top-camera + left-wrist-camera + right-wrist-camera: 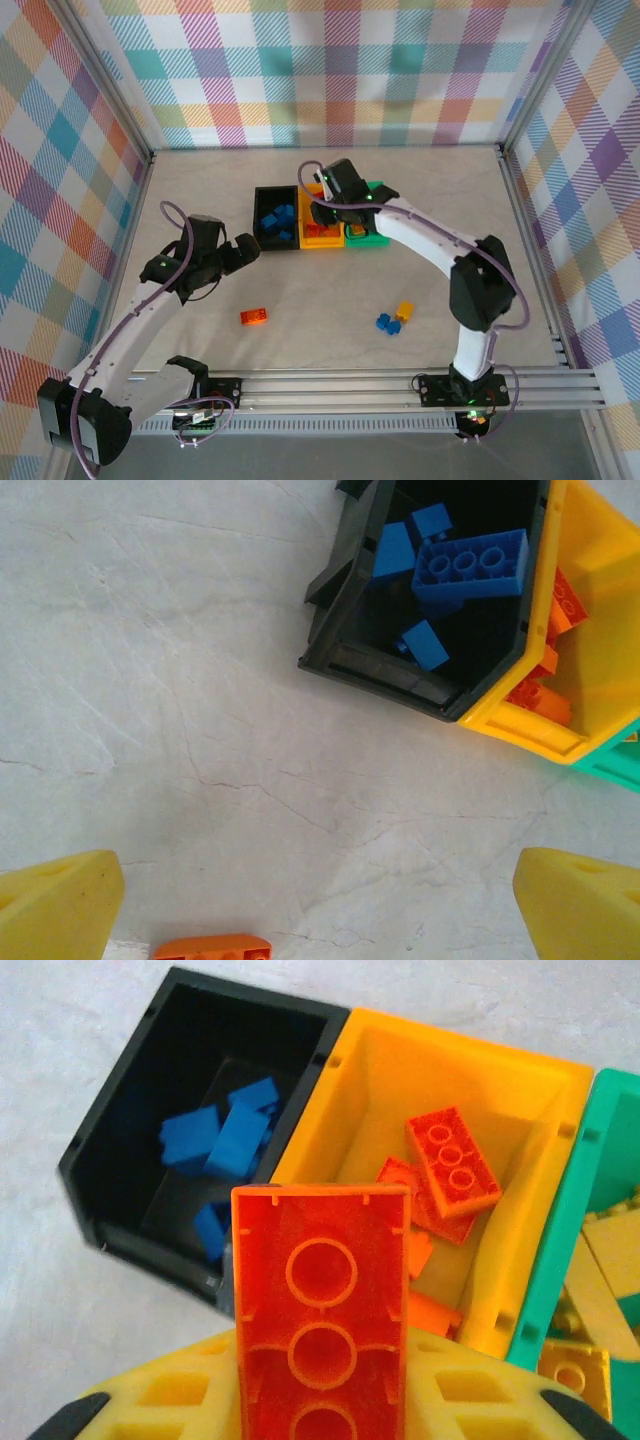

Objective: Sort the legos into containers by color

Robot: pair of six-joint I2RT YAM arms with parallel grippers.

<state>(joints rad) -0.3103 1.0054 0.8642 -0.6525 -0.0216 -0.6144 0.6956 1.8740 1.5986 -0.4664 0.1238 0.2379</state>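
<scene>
Three joined containers stand mid-table: black [262, 215] with blue legos [278, 221], yellow-orange [322, 240] with orange legos, green [376, 240]. My right gripper [322, 195] hovers over the yellow-orange bin [400, 1080], shut on an orange lego [320, 1310] held underside-up between its yellow fingers [170, 1395]. My left gripper [245, 252] stands open over bare table, left of the black bin [340, 650]. In its wrist view its fingertips [55, 905] are far apart, with an orange lego [212, 947] lying just below them. That orange lego [254, 316] lies loose on the table.
Two blue legos [386, 323] and a yellow one [404, 311] lie loose at the right front of the table. Yellow legos [610, 1260] sit in the green bin [560, 1250]. Checked walls enclose the table; a metal rail [400, 385] runs along the near edge.
</scene>
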